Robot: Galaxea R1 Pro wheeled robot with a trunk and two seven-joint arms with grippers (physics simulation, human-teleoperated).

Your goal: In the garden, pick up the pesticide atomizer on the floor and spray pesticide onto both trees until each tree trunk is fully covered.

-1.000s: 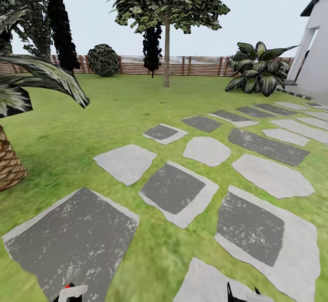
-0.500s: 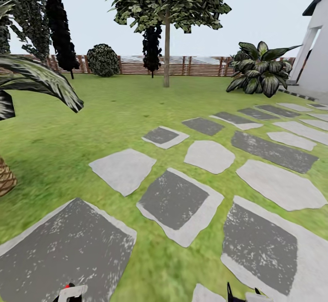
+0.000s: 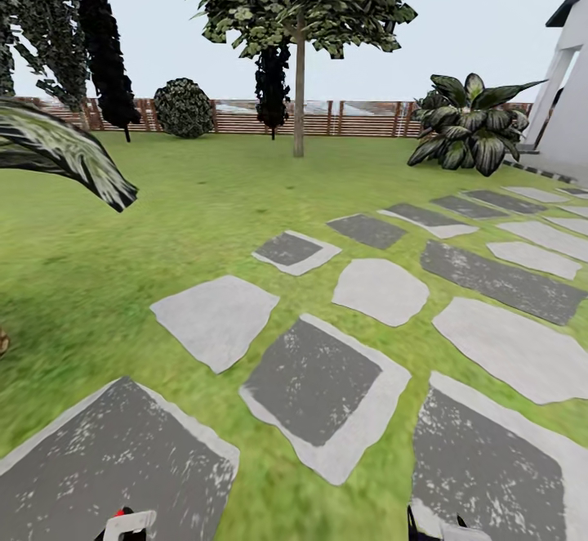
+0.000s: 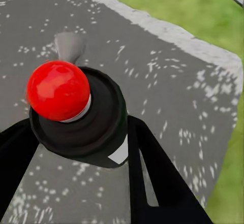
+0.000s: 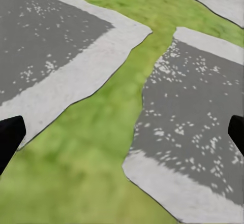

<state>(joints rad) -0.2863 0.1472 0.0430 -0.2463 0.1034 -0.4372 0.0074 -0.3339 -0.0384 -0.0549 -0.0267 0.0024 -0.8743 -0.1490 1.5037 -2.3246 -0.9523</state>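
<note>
From the head view, a green lawn (image 3: 204,190) runs back to a brown slatted wooden fence (image 3: 343,118), crossed by a path of flat grey and pale stepping stones (image 3: 314,382). One tall tree with a thin straight trunk and a dense leafy crown (image 3: 299,91) stands on the grass in front of the fence, near the far edge of the lawn, with a thin black conifer (image 3: 272,83) just behind it. Further along the fence stand a round dark bush (image 3: 183,107) and a taller black conifer (image 3: 104,42); a broad-leaved striped plant (image 3: 472,124) sits by the white house wall (image 3: 572,108), and a drooping palm frond (image 3: 65,153) reaches in from the side. In the left wrist view, the left tool (image 4: 76,148) is pinching the pesticide atomizer, a dark round body with a glossy red knob (image 4: 76,112), a black finger (image 4: 162,183) on either side of it, above a dark speckled stone slab (image 4: 168,71). In the right wrist view, the right tool (image 5: 122,132) is spread wide with nothing between its black fingertips (image 5: 10,135), over a strip of grass between two grey slabs (image 5: 198,112).
</note>
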